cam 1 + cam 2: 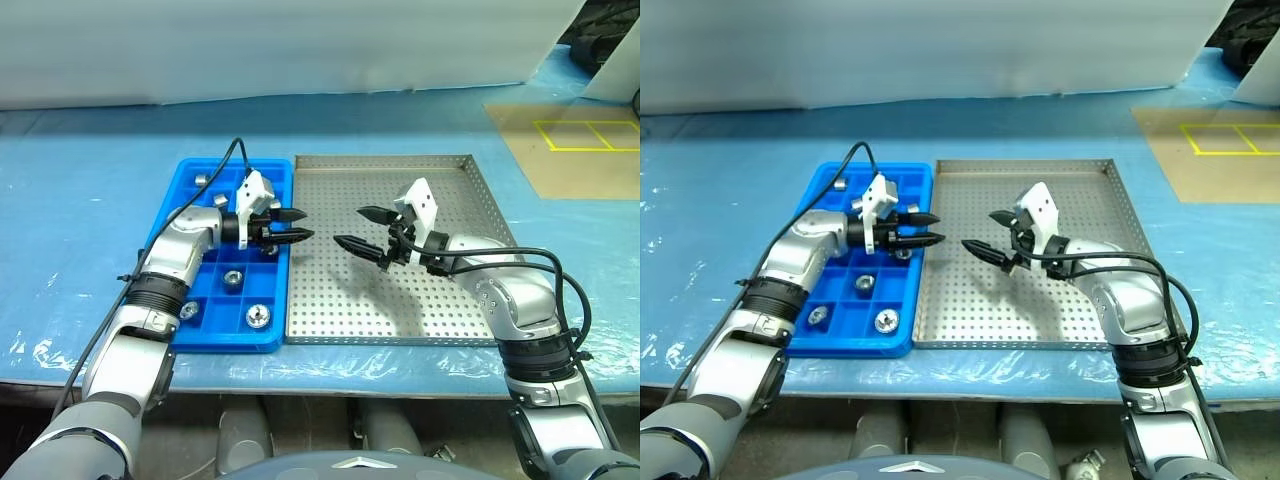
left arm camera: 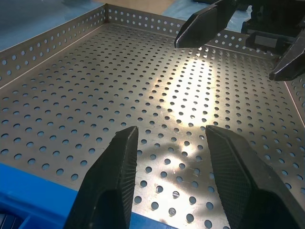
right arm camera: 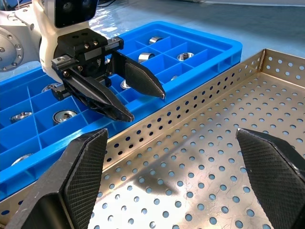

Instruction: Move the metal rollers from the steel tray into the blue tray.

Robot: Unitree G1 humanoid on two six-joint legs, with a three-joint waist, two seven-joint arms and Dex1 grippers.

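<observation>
A large rectangular silver-grey steel tray [image 1: 420, 300] with a hole-dotted floor and a low raised rim lies on a surface [image 1: 80, 190] covered in pale blue sheeting. Touching its left side is a bright blue plastic tray [image 1: 215, 340] divided into small square compartments. Several small shiny metal rollers [image 1: 258, 316] sit in separate compartments of the blue tray; the visible steel floor is bare.

The left pincer [image 1: 297, 226] hovers over the seam where the two trays meet, pointing right toward the steel tray. Its two black fingers are partly apart with nothing between them.

The right pincer [image 1: 355, 228] hovers above the left half of the steel tray, pointing left toward the other. Its fingers are spread wide and hold nothing.

The two pincers face each other tip to tip, near but not touching. A yellow-lined brown patch [image 1: 575, 145] lies at far right.
</observation>
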